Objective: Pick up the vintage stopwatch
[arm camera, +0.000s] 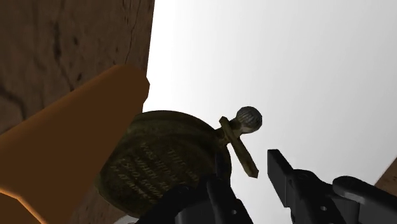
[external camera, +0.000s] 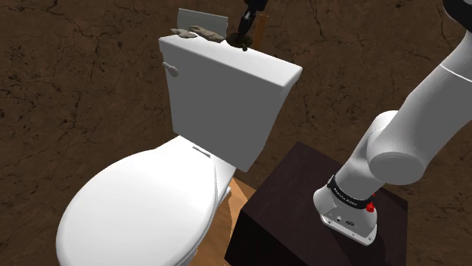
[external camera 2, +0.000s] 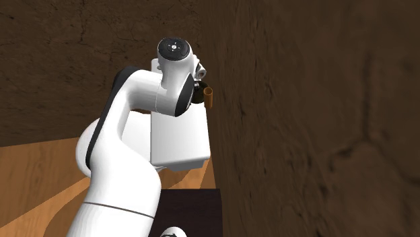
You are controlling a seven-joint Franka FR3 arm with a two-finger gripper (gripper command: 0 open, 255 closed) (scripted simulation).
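**A:** Where does the stopwatch sit?

**B:** The stopwatch (arm camera: 159,162) lies on the white tank lid (arm camera: 286,63) of the toilet (external camera: 144,204), close to the lid's edge by the brown wall (arm camera: 57,44). It is a dark, olive-brass disc with a lettered side facing up. Its stem and round crown stick out from the case over bare lid.

**A:** Anything next to it?

**B:** An orange-brown object (arm camera: 70,153) stands just beside the case on the wall side. I cannot tell whether the two touch. In the shoulder view a few grey-brown lumps (external camera: 193,32) lie further along the lid, nearly reaching the watch.

**A:** And the jaws?

**B:** They are partly open and low over the lid. The two black fingers (arm camera: 289,181) stand apart with a plain gap between them, and the end of the stem's crossbar shows in that gap. One finger overlaps the rim of the case in the wrist view, but I cannot tell whether it touches. The other stands clear of the stem, with white lid showing between. They clasp nothing.

**A:** The arm itself?

**B:** In the shoulder view the white arm (external camera: 408,136) rises from the dark stand (external camera: 302,211) and reaches to the far edge of the tank lid.
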